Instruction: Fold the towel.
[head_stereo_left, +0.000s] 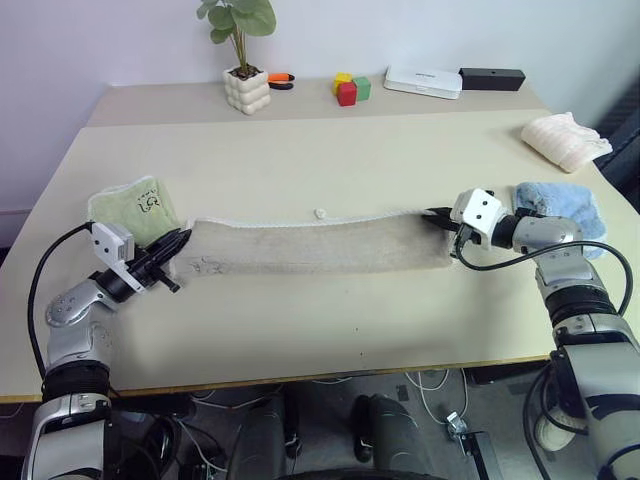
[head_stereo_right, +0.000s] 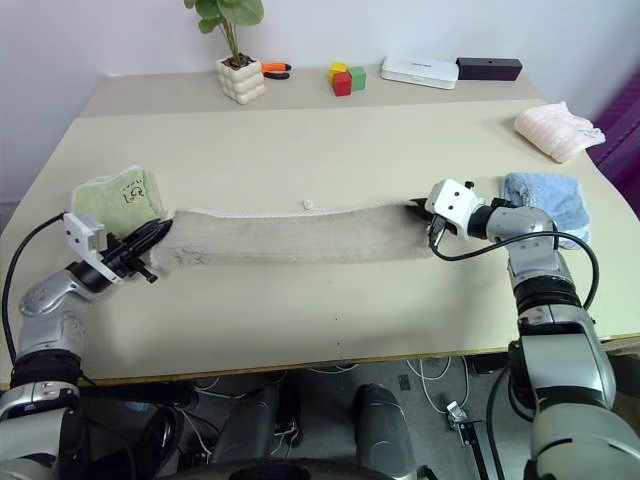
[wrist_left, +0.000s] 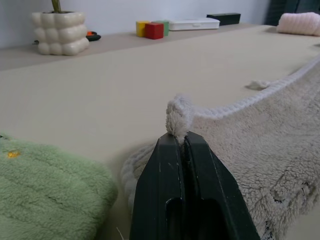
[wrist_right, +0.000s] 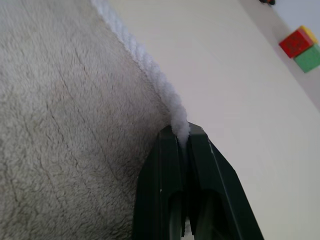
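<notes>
Nearest the camera, at about 8 o'clock in the head view, the left hand (head_stereo_left: 172, 243) has its two black fingers pressed together on the left end of the towel (head_stereo_left: 310, 243), pinching the white corded edging; the left wrist view shows a tuft of that edging (wrist_left: 177, 117) standing up from between the fingertips. At about 3 o'clock the right hand (head_stereo_left: 437, 216) is likewise clamped on the opposite end of the towel, and its wrist view shows the white cord (wrist_right: 150, 70) running straight into the closed fingertips. Between the two hands the beige terry towel lies as a long narrow band across the middle of the counter (head_stereo_left: 300, 130), stretched from 9 o'clock to 3 o'clock, with its corded edge along the far side and a small white loop (head_stereo_left: 320, 213) just beyond that edge near the midpoint. A small green folded towel (head_stereo_left: 135, 208) rests on the counter just beside the left hand, towards 10 o'clock. A light blue towel (head_stereo_left: 570, 205) lies just behind the right wrist at 3 o'clock, and a pale pink folded cloth (head_stereo_left: 565, 140) sits farther off at 2 o'clock. Along the far edge, around 12 o'clock, stand a potted plant in a white bubbled pot (head_stereo_left: 246, 88), coloured blocks (head_stereo_left: 350, 89), a flat white box (head_stereo_left: 424, 81) and a black box (head_stereo_left: 492, 78).
</notes>
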